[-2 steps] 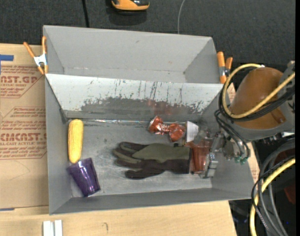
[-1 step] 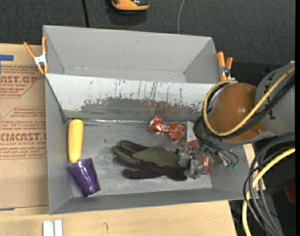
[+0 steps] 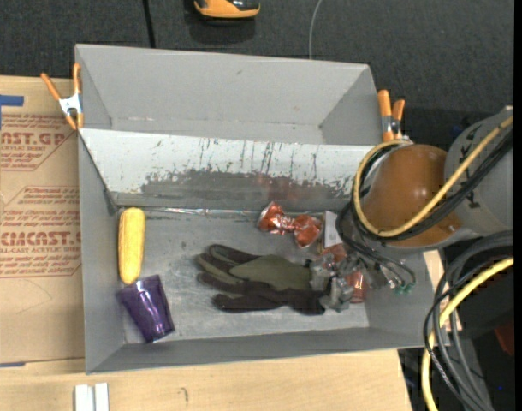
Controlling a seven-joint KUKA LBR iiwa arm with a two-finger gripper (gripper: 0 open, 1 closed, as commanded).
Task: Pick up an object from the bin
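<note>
- Toward four o'clock in the bin (image 3: 218, 101), the gripper (image 3: 336, 286) is being held low at the cuff end of a dark glove (image 3: 257, 276); whether it is spread or closed cannot be told.
- The dark glove is lying flat on the floor, stretching from the gripper toward nine o'clock.
- A crumpled red wrapper (image 3: 287, 223) is lying near the gripper, at its eleven o'clock.
- Well apart, toward nine o'clock, a yellow corn cob (image 3: 131, 243) is lying, with a purple cup (image 3: 147, 308) just at its six o'clock.
</note>
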